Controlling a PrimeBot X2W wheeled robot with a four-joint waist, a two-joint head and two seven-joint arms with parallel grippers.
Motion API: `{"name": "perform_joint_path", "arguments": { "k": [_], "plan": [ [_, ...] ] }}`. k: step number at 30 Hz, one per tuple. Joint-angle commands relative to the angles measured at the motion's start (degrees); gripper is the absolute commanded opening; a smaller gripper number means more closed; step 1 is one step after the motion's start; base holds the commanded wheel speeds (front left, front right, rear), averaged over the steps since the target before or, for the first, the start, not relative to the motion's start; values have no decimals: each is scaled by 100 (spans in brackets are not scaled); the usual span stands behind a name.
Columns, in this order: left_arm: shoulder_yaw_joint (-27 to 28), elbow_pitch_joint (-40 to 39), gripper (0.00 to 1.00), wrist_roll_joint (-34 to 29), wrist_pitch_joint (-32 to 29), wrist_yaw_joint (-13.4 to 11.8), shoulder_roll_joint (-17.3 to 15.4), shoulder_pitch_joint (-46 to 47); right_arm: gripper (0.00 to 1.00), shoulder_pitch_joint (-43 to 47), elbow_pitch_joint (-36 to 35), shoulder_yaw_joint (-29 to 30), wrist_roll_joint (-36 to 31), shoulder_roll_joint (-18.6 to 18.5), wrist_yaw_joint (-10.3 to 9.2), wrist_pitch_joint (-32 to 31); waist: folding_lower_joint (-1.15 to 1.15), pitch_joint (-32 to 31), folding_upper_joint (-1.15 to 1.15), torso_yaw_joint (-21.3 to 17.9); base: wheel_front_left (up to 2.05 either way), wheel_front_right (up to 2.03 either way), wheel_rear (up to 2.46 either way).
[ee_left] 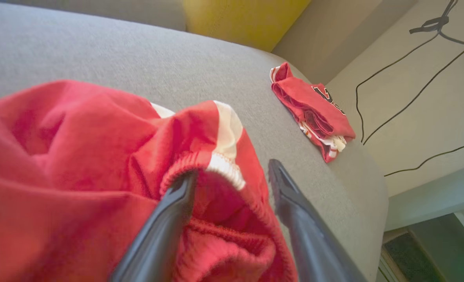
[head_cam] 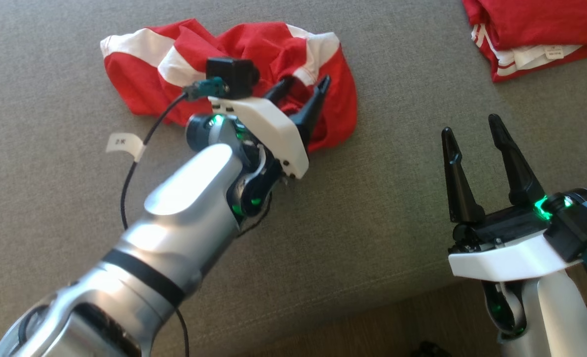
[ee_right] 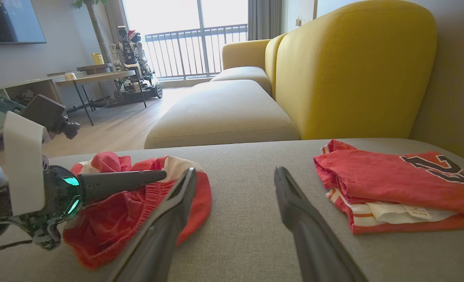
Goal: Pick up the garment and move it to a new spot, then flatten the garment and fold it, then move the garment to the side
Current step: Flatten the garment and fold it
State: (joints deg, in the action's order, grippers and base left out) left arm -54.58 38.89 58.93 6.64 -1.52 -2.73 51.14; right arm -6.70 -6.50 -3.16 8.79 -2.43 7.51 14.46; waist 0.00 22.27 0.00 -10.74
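Note:
The garment (head_cam: 268, 49) is a crumpled red piece with white stripes, lying on the grey sofa cushion (head_cam: 397, 208) at the upper middle of the head view. My left gripper (head_cam: 306, 82) is open over its right edge. In the left wrist view the left gripper (ee_left: 232, 172) straddles the ribbed waistband of the garment (ee_left: 79, 156), one finger against the band's inside, the other outside above the cushion. My right gripper (head_cam: 471, 126) stands open over bare cushion at the lower right, holding nothing. The right wrist view has the right gripper (ee_right: 235, 172) with the garment (ee_right: 118, 219) to its left.
A folded stack of red clothes (head_cam: 536, 29) lies at the cushion's far right corner (ee_right: 392, 180). A yellow backrest (ee_right: 353, 70) rises behind the seat. A white paper tag (head_cam: 124, 144) lies left of my left arm. The cushion's front edge runs near my right wrist.

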Motion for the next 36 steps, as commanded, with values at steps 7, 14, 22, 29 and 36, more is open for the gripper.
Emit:
{"name": "perform_joint_path", "arguments": {
  "k": [7,14,22,29,36],
  "plan": [
    [-28,167,0,108,421,220,-15,578,100,-57,-91,-140,66,-44,-2,54,0,-131,0,-101,0,0,0],
    [71,44,0,141,560,694,-15,1391,100,78,20,-272,99,-44,-2,54,0,-709,0,-174,0,0,0],
    [745,-1359,0,1171,179,879,-623,1470,100,396,161,-119,184,-44,-2,54,0,-1524,0,135,0,0,0],
    [878,-3029,0,1823,297,245,-2116,-1225,100,897,143,-15,50,-44,-2,54,0,-1877,0,778,0,0,0],
    [666,-3179,0,1293,763,-238,-2873,-3121,100,1232,357,-198,-95,-44,-2,54,0,-1760,0,1241,0,0,0]
  ]
}}
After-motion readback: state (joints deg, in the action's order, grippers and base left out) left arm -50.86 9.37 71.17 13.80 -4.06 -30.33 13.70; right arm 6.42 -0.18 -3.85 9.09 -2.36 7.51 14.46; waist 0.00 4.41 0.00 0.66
